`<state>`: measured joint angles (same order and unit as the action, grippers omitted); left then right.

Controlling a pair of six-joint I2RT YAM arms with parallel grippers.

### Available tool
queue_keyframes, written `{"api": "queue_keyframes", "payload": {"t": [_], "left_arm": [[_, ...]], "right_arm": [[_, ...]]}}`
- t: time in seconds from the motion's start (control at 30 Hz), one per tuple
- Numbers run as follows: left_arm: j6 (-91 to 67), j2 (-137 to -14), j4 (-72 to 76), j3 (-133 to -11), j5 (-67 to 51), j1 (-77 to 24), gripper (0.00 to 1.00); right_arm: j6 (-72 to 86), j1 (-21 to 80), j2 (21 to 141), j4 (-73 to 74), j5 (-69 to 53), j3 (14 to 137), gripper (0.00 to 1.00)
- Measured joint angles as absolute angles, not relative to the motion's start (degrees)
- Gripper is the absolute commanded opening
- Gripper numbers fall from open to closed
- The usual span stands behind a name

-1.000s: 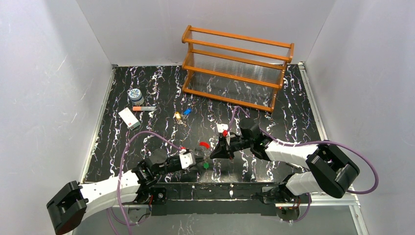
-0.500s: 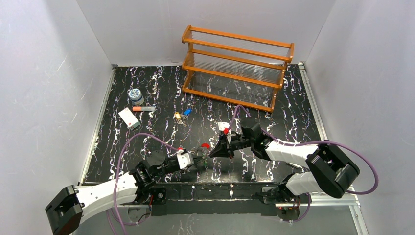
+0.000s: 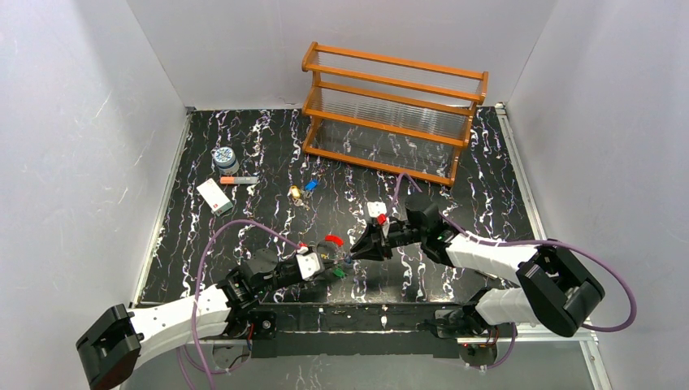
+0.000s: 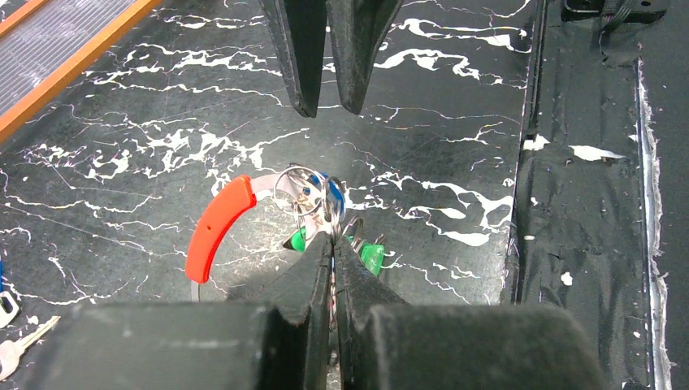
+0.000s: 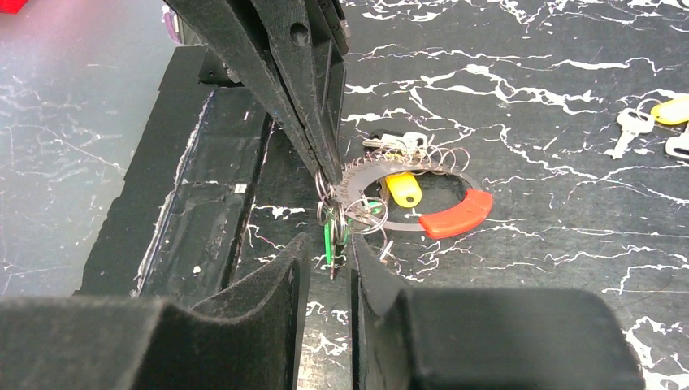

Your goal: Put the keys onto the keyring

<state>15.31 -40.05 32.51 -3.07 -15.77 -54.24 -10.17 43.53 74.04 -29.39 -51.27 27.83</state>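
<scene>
Red-tabbed keyring [image 3: 331,241] sits at the table's [image 3: 268,146] front, top view, btw both grippers. L wrist: we see L gripper [image 4: 331,244] clamped on the ring, steadying it. R wrist: R gripper [image 5: 325,272] slightly parted, nothing at its tips.

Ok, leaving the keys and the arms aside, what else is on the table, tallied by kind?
wooden rack: 1
round patterned jar: 1
white card: 1
orange-tipped stick: 1
keyring: 1
Total: 5
</scene>
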Motion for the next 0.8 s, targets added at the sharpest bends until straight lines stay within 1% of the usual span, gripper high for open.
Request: {"api": "queue_keyframes", "payload": {"t": [0.23, 0.53, 0.8], "left_arm": [[14.74, -40.05, 33.19, -2.96, -15.88, -54.24, 0.0], [14.74, -40.05, 34.41, -2.31, -17.43, -54.24, 0.0], [14.81, -40.07, 34.7, -2.31, -18.87, -54.24, 0.0]], "right_arm": [[-13.89, 43.72, 72.79, -29.21, -52.38, 26.28, 0.36], [-20.21, 47.27, 72.77, -26.72, -50.43, 26.02, 0.35], [-20.27, 49.69, 77.54, -26.74, -45.63, 26.48, 0.35]]}}
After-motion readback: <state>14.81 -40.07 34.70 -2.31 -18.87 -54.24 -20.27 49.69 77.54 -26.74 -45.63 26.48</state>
